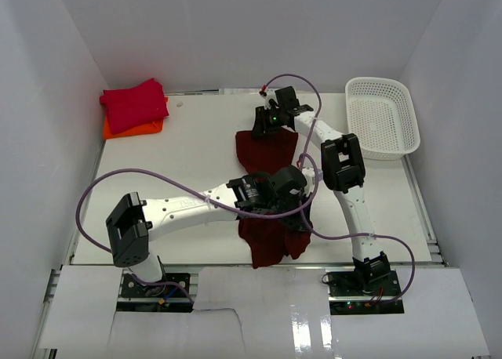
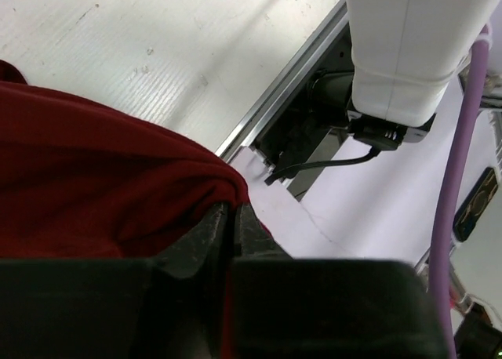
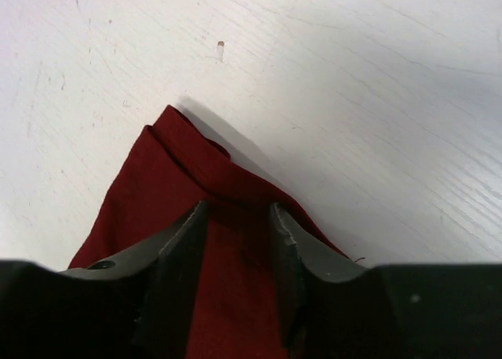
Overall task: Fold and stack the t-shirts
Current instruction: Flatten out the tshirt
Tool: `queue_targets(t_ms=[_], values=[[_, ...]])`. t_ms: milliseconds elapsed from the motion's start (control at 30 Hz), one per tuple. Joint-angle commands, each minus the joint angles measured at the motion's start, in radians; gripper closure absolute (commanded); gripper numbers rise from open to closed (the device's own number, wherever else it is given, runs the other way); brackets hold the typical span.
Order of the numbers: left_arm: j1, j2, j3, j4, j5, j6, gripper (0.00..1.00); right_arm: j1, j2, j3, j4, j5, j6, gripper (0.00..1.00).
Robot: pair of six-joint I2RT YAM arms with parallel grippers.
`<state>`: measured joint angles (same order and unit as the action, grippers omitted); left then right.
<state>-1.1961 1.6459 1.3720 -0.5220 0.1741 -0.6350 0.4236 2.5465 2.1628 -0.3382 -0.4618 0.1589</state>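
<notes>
A dark maroon t-shirt (image 1: 267,151) lies stretched out lengthwise in the middle of the table. My right gripper (image 1: 267,124) is at its far end. In the right wrist view that gripper (image 3: 239,210) is open, its jaws straddling the maroon cloth (image 3: 180,163), whose corner rests on the table. My left gripper (image 1: 302,201) is over the shirt's near half. In the left wrist view it (image 2: 231,210) is pinched on a fold of maroon cloth (image 2: 94,171), with only a thin gap between the jaws. A folded crimson t-shirt (image 1: 133,102) sits on a folded orange one (image 1: 133,128) at the far left.
A white mesh basket (image 1: 382,116) stands at the far right of the table (image 1: 188,159). The table's metal edge rail (image 2: 267,116) and the right arm's white base (image 2: 400,45) lie close beside my left gripper. White walls enclose the table.
</notes>
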Motion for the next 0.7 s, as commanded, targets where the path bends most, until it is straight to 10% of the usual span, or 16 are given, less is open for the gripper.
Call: queue_targets(t_ms=[0, 167, 667], values=[[-0.013, -0.067, 0.027, 0.025, -0.019, 0.004, 0.77, -0.012, -0.048, -0.011, 0.027, 0.000, -0.007, 0.54], [-0.013, -0.092, 0.028, -0.024, -0.077, 0.018, 0.45, -0.046, -0.086, -0.021, 0.041, -0.009, 0.005, 0.42], [-0.002, -0.006, 0.035, -0.053, -0.085, 0.026, 0.41, -0.089, -0.301, -0.066, 0.050, -0.114, 0.048, 0.27]])
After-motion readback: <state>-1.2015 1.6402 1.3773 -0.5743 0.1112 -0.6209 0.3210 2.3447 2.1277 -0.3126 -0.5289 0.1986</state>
